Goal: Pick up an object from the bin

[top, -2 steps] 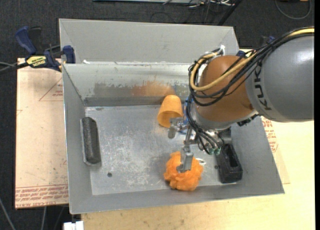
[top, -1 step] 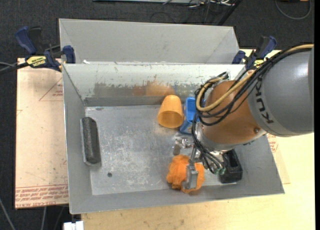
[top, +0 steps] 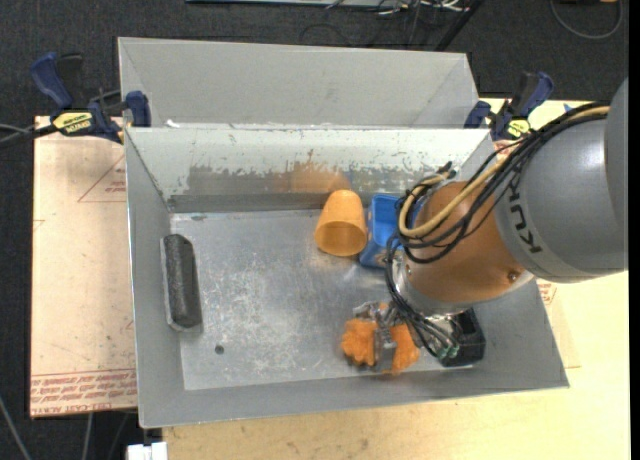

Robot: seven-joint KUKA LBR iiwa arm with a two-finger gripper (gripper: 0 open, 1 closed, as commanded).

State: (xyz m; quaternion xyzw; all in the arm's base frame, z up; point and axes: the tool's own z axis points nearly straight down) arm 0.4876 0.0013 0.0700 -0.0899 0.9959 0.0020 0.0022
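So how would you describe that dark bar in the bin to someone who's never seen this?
Look at the grey metal bin and go to its left side. A dark grey, rough-looking bar lies flat there, alongside the left wall, by itself. The orange cup, blue thing and orange lump are bright and crowded on the right half.
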